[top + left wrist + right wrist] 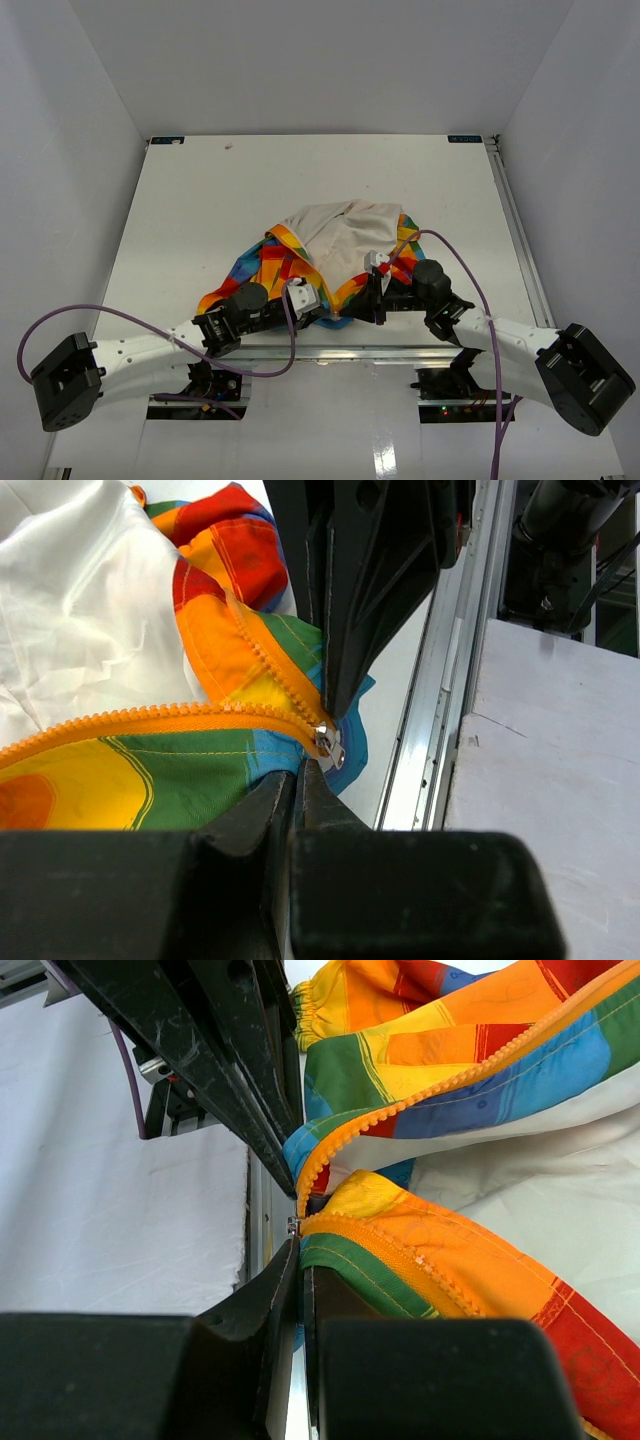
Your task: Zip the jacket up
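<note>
The jacket (330, 245) lies bunched near the table's near edge, rainbow panels outside, cream lining on top. Its orange zipper is open in a V that meets at a silver slider (330, 745) by the blue-trimmed hem. My left gripper (305, 297) is shut, and its tips (303, 770) pinch the hem right below the slider. From the other side, my right gripper (377, 290) is shut on the hem beside the slider (294, 1225), and green fabric (400, 1270) drapes over one finger. The two grippers nearly touch: the right gripper's fingers (350, 600) show in the left wrist view.
A metal rail (440, 710) runs along the table's near edge just beyond the hem. Purple cables (470, 280) loop over both arms. White walls enclose the white table (200, 200) on three sides.
</note>
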Robot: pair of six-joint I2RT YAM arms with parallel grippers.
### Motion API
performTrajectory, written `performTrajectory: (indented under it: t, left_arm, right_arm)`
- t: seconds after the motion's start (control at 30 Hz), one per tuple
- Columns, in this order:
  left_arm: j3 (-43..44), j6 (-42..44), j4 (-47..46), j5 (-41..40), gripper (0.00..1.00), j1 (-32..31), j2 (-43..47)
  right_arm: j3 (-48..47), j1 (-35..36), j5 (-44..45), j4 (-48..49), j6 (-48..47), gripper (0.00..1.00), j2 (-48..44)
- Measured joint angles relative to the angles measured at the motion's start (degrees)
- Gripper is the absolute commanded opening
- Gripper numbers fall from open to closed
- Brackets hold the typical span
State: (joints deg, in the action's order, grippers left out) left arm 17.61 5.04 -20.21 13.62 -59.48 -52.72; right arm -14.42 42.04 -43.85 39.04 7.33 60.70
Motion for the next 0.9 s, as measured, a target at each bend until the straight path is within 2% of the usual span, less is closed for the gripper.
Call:
performTrajectory:
  t: [0.9]
  left_arm:
    - [0.8,0.6,0.0,1.9,0.00,0.1,-3.9]
  right_arm:
    - [-2.1,0.0,0.7,-5.1,1.9,0.08,-1.1]
